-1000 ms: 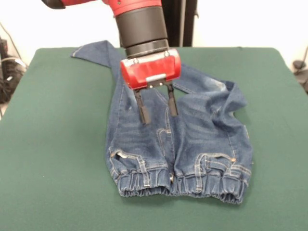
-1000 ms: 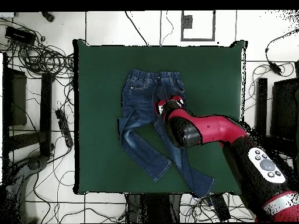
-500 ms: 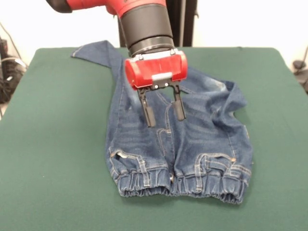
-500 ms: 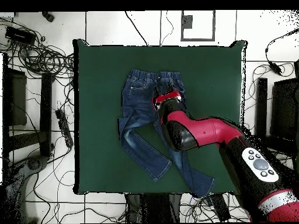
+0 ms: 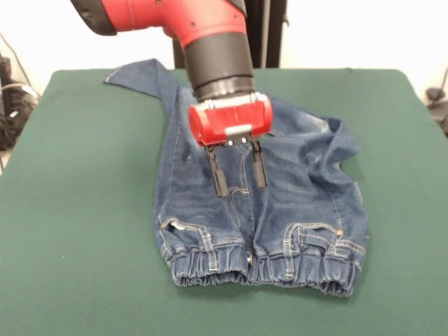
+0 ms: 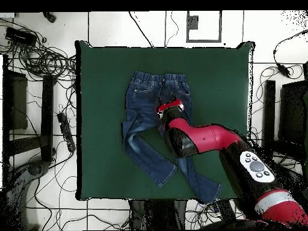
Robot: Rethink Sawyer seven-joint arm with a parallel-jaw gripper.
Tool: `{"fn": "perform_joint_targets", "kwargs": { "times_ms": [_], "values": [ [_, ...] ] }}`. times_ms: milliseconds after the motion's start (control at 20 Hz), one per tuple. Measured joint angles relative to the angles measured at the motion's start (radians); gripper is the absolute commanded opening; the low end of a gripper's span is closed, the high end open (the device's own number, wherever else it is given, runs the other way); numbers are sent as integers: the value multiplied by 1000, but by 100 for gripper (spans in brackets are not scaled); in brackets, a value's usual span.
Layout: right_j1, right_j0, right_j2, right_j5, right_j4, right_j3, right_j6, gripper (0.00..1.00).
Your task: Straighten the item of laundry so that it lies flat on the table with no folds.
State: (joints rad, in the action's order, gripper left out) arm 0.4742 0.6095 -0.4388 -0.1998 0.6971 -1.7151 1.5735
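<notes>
As our tool, prongs spread, drops nearer the jeans' fly than a second ago, a grasp looks close; folds remain.

You have the jeans on the bench, waistband toward the front, claw over their crotch.

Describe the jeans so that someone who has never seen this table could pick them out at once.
Start from the big dark green table; the jeans are the only cloth on it, lying near its middle under the red arm's open gripper. They are small blue denim with a gathered elastic waistband, tan stitching and faded whitish patches on the legs.
</notes>
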Motion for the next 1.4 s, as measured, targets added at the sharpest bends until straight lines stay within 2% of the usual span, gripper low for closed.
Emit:
{"fn": "perform_joint_targets", "kwargs": {
  "times_ms": [450,950,1000,1400],
  "values": [
    [-79,-107,113,0,-1,69,0,100],
    [-128,-141,161,-1,-1,130,0,100],
    [-131,-145,165,-1,-1,134,0,0],
    [-130,-180,196,2,-4,151,0,0]
  ]
}}
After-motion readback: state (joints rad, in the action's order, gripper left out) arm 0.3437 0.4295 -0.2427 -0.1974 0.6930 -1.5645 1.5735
